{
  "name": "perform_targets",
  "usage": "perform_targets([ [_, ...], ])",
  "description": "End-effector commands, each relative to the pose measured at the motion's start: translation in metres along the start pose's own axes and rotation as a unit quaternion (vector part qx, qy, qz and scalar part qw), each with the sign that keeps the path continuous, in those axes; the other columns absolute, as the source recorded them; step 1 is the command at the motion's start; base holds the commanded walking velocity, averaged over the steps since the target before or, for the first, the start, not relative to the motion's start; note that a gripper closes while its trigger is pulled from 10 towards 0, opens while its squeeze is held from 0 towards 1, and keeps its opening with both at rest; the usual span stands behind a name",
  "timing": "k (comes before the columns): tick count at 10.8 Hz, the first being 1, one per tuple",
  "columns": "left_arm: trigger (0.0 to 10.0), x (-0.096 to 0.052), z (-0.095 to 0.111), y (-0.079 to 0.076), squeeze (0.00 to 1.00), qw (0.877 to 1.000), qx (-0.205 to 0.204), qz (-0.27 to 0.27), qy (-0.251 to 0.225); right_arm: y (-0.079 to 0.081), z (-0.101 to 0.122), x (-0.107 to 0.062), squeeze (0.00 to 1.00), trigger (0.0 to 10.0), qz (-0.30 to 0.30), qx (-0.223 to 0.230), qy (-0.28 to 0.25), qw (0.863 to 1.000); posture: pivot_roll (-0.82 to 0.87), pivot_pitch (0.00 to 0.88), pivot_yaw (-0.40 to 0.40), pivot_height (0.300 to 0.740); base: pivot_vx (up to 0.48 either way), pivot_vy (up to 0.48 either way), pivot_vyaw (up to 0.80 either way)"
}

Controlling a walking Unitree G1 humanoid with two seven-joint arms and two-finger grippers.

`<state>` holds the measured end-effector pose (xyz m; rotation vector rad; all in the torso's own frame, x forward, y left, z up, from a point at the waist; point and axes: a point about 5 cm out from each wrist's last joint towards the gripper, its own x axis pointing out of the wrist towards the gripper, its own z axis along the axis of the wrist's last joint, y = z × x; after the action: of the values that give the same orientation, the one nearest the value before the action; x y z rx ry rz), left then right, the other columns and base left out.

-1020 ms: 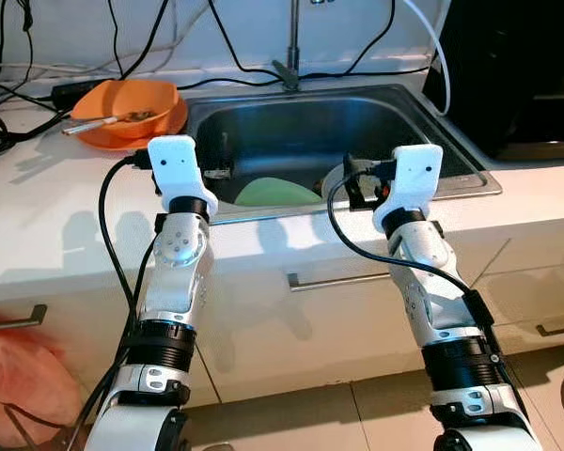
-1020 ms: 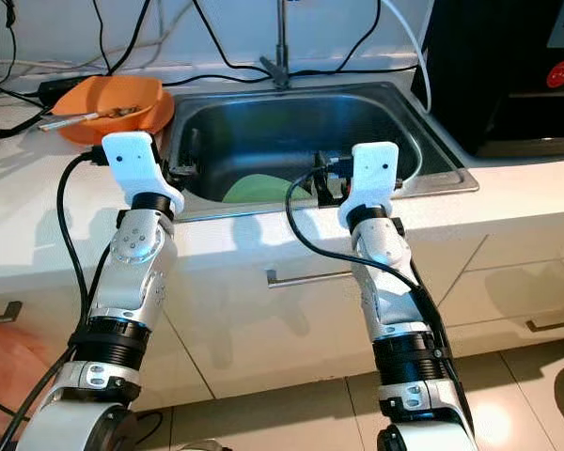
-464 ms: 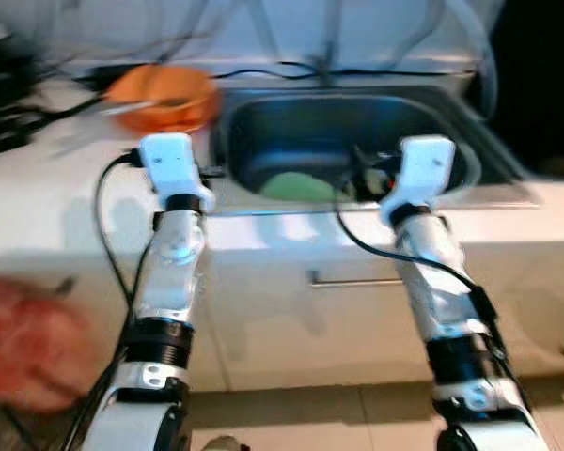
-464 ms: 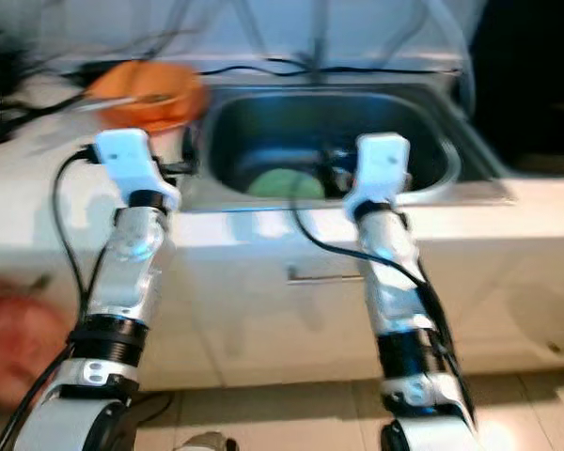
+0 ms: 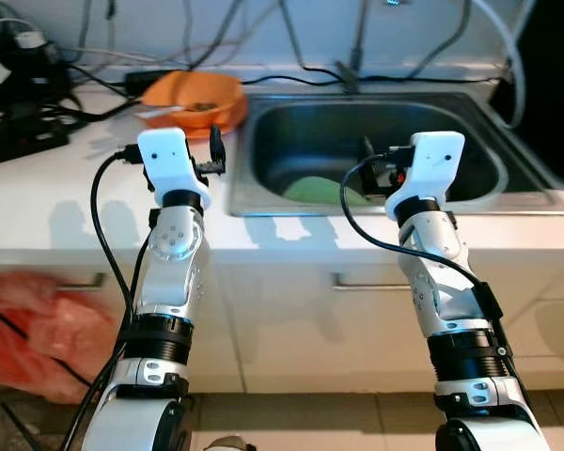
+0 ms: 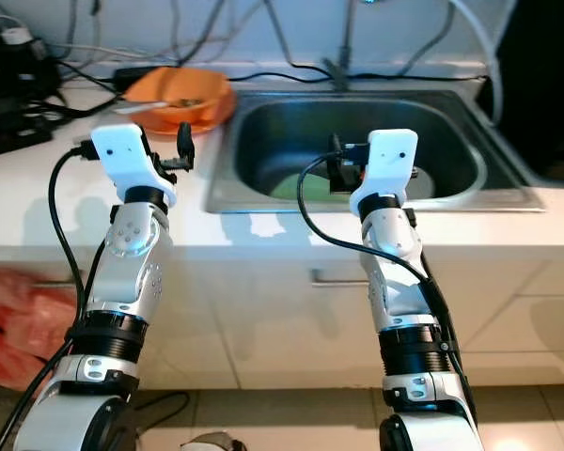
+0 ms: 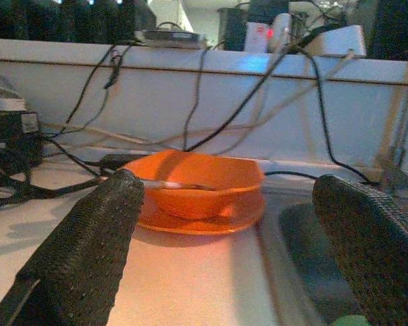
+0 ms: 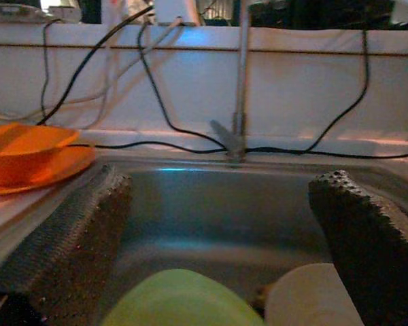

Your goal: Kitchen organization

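Leftward the view has shifted; open, empty left fingers (image 7: 88, 255) face an orange bowl (image 7: 202, 183); open, empty right fingers (image 8: 75, 234) overhang the sink (image 5: 508, 169), cables (image 5: 38, 103) cluttering the bench (image 5: 56, 207).

I have both silver arms raised forward side by side, the left black two-fingered gripper (image 7: 224, 251) and right black two-fingered gripper (image 8: 224, 251) spread wide, holding nothing.

A stainless steel sink basin (image 5: 291, 141) is sunk into the white countertop (image 5: 47, 216) at twelve o'clock. In the basin lie a pale green plate (image 5: 324, 191) and, just at its three o'clock side, a white dish (image 8: 313, 299). An orange bowl (image 5: 193, 99) stands on an orange plate (image 7: 197, 221) on the countertop at eleven o'clock, beside the basin's left rim. A tangle of black cables (image 5: 19, 85) sits at ten o'clock. The chrome tap (image 8: 239, 88) rises behind the basin.
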<state>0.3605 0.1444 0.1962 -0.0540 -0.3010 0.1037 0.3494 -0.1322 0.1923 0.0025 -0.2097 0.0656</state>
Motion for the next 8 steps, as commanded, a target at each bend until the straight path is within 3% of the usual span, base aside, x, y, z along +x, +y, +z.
perform_targets([
  [1, 10.0, 0.0031, 0.0011, 0.0017, 0.0, 1.0, 0.001, 0.003, 0.005, 0.0008, 0.0002, -0.0003, 0.0, 10.0, 0.0, 0.006, -0.003, 1.0, 0.08, 0.0, 0.036, 0.74, 0.0, 0.398, 0.0],
  [3, 10.0, 0.0033, 0.0007, 0.0003, 0.0, 1.0, -0.001, 0.001, 0.007, -0.0005, -0.0009, -0.0016, 0.0, 10.0, -0.005, 0.007, -0.002, 1.0, 0.07, 0.0, 0.042, 0.74, 0.0, 0.444, 0.0],
  [8, 10.0, 0.0035, 0.008, -0.0077, 0.0, 1.0, 0.012, -0.023, -0.014, -0.0003, -0.0007, -0.0023, 0.0, 10.0, -0.009, 0.014, -0.006, 1.0, 0.07, 0.0, 0.045, 0.74, 0.0, 0.0, 0.0],
])
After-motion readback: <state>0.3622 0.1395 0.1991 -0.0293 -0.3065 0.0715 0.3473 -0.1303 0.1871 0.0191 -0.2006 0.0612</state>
